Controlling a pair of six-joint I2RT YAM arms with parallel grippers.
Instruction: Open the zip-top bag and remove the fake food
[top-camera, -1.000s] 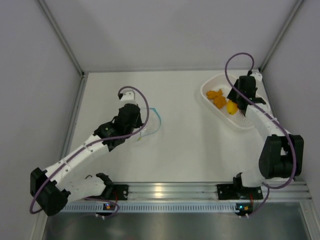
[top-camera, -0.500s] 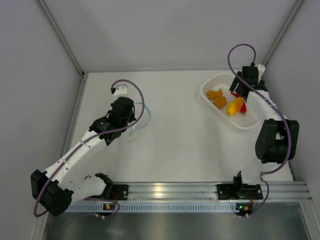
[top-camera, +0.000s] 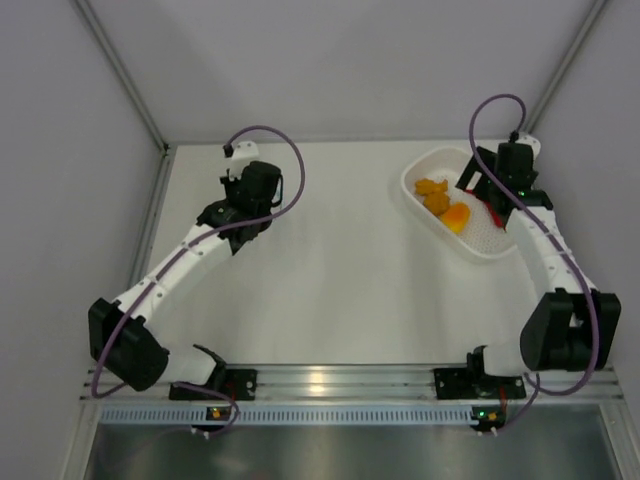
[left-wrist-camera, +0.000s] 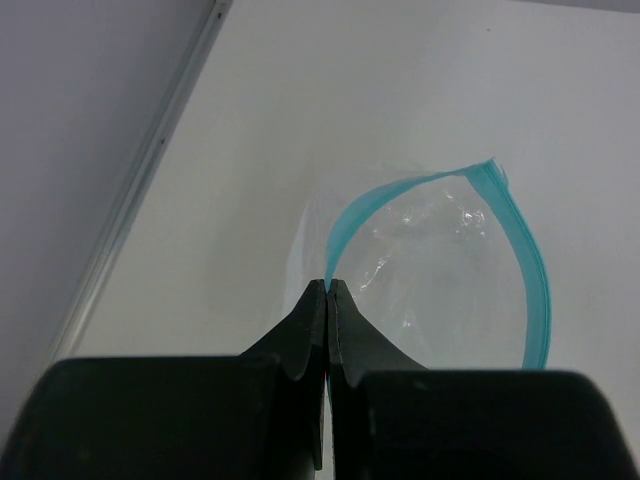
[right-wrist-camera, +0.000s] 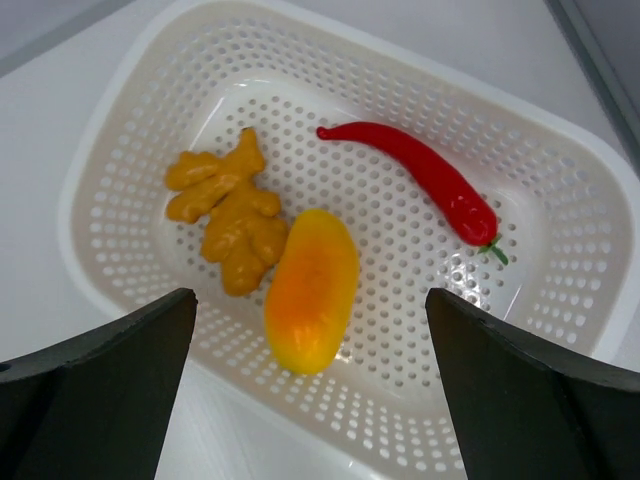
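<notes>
the bag's (left-wrist-camera: 440, 270) mouth gapes, its blue strip (left-wrist-camera: 535, 290) looping away from the left claw (left-wrist-camera: 327, 290), which is pinched tight on that strip. the chili (right-wrist-camera: 420, 175) lies slantwise in the basket (right-wrist-camera: 560, 200), stem to the right, beside the wedge (right-wrist-camera: 310, 250) and the chunk (right-wrist-camera: 225, 220). white table (top-camera: 340, 280), grey walls (top-camera: 330, 60). the right claw (right-wrist-camera: 310, 298) is spread wide above the basket, holding nothing.

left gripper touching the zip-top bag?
Touching. Left wrist view: the left gripper is shut on the edge of the zip-top bag, which emerges from between its tips.

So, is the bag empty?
Empty: the zip-top bag gapes open with nothing coloured inside, and chili, orange chunk and yellow wedge lie in the basket.
</notes>
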